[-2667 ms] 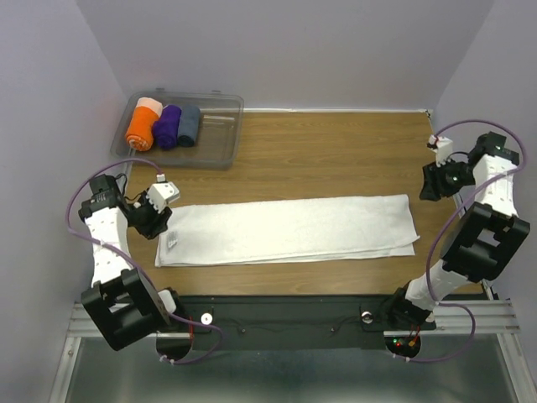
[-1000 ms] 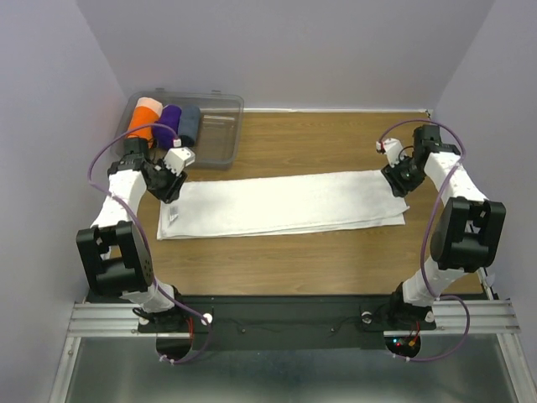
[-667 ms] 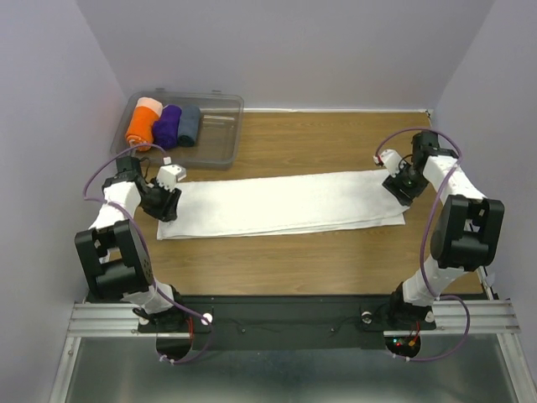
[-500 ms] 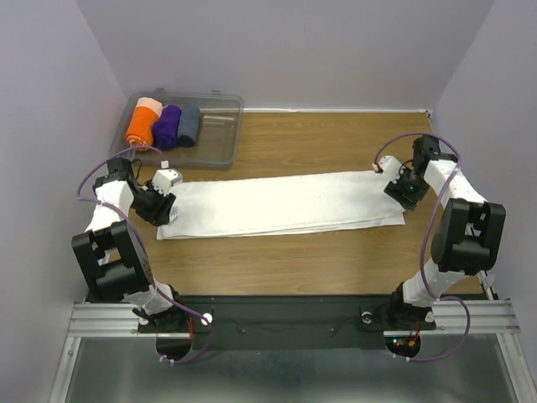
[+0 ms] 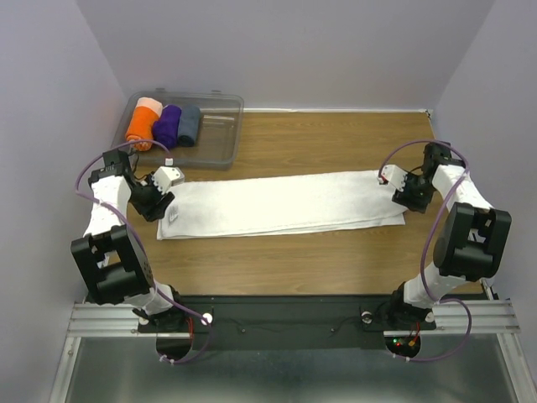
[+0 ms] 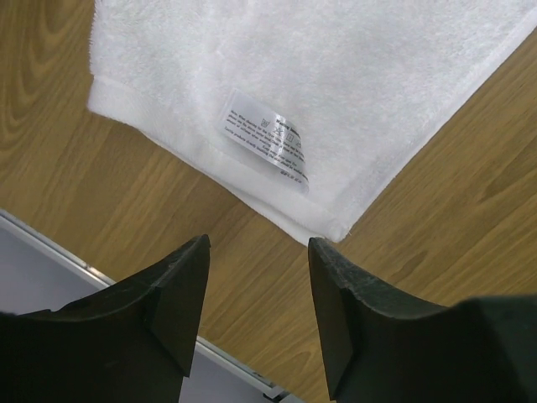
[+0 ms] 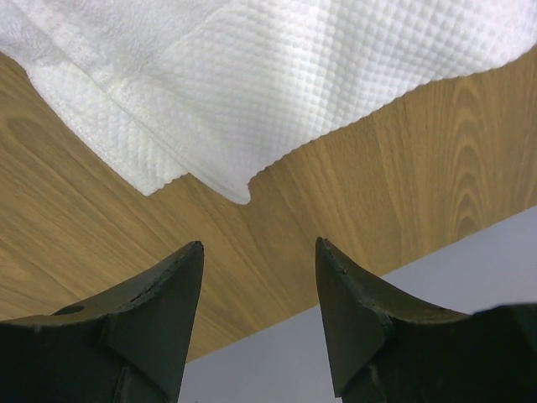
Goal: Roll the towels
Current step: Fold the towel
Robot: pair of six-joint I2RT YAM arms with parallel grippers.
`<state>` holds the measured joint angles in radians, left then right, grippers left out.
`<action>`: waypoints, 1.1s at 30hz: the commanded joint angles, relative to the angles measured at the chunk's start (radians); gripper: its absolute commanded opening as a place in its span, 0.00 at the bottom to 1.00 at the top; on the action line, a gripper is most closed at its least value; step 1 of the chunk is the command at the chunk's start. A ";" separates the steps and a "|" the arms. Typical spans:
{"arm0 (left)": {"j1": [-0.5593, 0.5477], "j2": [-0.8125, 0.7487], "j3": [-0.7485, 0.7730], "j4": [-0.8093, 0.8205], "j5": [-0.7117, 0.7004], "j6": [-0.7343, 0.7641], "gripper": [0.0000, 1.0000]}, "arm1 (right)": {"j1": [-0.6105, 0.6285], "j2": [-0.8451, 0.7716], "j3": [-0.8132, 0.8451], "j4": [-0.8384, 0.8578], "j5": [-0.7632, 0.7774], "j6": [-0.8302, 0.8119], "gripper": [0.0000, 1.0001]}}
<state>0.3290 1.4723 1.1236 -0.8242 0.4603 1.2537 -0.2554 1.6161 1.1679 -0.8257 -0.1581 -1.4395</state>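
Note:
The white towel (image 5: 285,206) lies flat as a long folded strip across the wooden table. Its left end, with a sewn label (image 6: 267,139), shows in the left wrist view (image 6: 336,75). Its right end, with layered corners, shows in the right wrist view (image 7: 277,75). My left gripper (image 5: 159,204) is open and empty, just off the towel's left end (image 6: 258,252). My right gripper (image 5: 404,195) is open and empty, just off the towel's right end (image 7: 260,256). Neither touches the cloth.
A clear plastic bin (image 5: 214,143) at the back left holds an orange roll (image 5: 143,126), a purple roll (image 5: 168,126) and a grey-blue roll (image 5: 190,123). The table's left edge (image 6: 50,243) and right edge (image 7: 377,277) lie close behind the grippers.
Both arms swung inward to the towel's ends and then drew back slightly outward. The towel's right end shifted a little. The towel stays flat.

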 commanded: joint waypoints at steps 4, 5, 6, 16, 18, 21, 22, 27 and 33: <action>0.001 0.023 0.036 -0.056 0.046 0.027 0.62 | 0.002 0.007 -0.028 0.017 -0.054 -0.108 0.61; -0.001 0.025 0.038 -0.061 0.047 0.036 0.62 | 0.004 0.013 -0.028 0.017 -0.052 -0.108 0.61; -0.001 0.025 0.038 -0.064 0.049 0.036 0.62 | 0.005 0.019 -0.027 0.017 -0.047 -0.108 0.61; 0.002 -0.006 -0.002 -0.047 0.028 0.069 0.65 | 0.036 0.068 -0.056 0.074 -0.044 -0.107 0.60; 0.002 -0.020 -0.013 -0.055 0.023 0.104 0.70 | 0.041 0.068 -0.073 0.109 -0.035 -0.119 0.58; 0.010 -0.059 -0.054 -0.059 0.021 0.208 0.70 | 0.045 0.074 -0.096 0.146 -0.017 -0.130 0.49; 0.012 -0.072 -0.068 -0.056 0.015 0.248 0.70 | 0.045 0.074 -0.099 0.149 -0.014 -0.128 0.45; 0.012 -0.125 -0.143 -0.049 -0.028 0.460 0.62 | 0.048 0.074 -0.079 0.152 -0.006 -0.082 0.04; 0.013 -0.081 -0.145 -0.062 -0.100 0.558 0.58 | 0.048 0.067 -0.037 0.145 -0.004 -0.035 0.01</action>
<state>0.3359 1.3785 0.9894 -0.8539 0.4068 1.6714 -0.2138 1.6966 1.0748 -0.7136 -0.1726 -1.5139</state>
